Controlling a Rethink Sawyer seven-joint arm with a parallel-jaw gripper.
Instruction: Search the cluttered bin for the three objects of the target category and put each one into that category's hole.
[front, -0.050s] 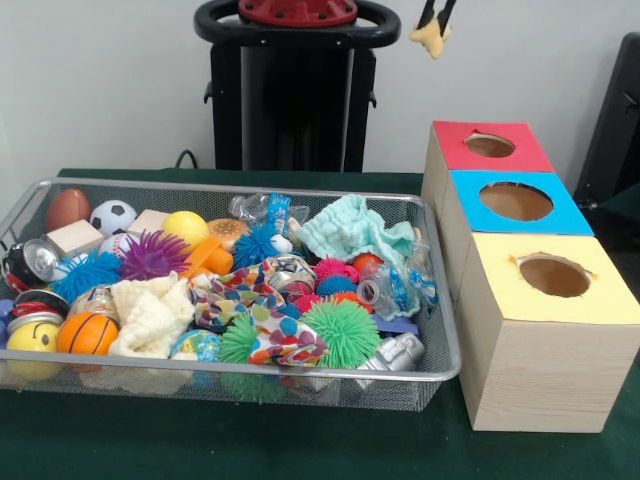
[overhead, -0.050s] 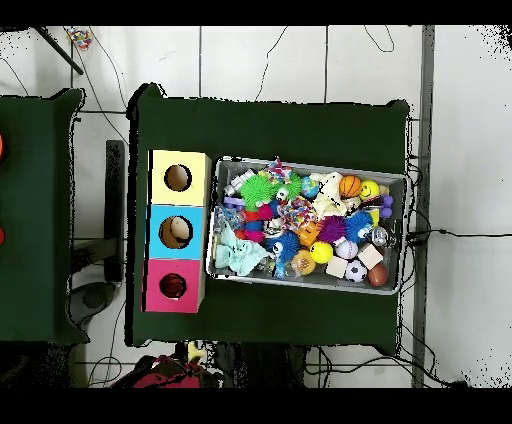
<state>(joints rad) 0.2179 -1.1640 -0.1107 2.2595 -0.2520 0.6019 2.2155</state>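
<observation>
1. While the arm is pulled way back, the gripper (front, -0.050s: 434, 25) shows at the top edge of the front view, with its fingers pinched on a small pale yellow scrap (front, -0.050s: 432, 38) that looks like cloth or foam. It hangs high above the table, behind the boxes, not over any hole yet.
2. The wire bin (front, -0.050s: 448, 345) is still packed: spiky balls, a mint green cloth (front, -0.050s: 345, 228), a cream cloth (front, -0.050s: 150, 315), a patterned cloth (front, -0.050s: 270, 325), a mini basketball (front, -0.050s: 87, 333), a soccer ball (front, -0.050s: 112, 216), wooden blocks, crushed cans.
3. The three boxes sit just beside the bin: the red box (front, -0.050s: 490, 146), the blue box (front, -0.050s: 515, 202) and the yellow box (front, -0.050s: 555, 278), each with a hole on top. I can't see anything inside the holes from here.
4. My guess: one item is in hand and not dropped yet. If cloth is the category, plenty of it is left in the bin, so the job is early to midway.
</observation>
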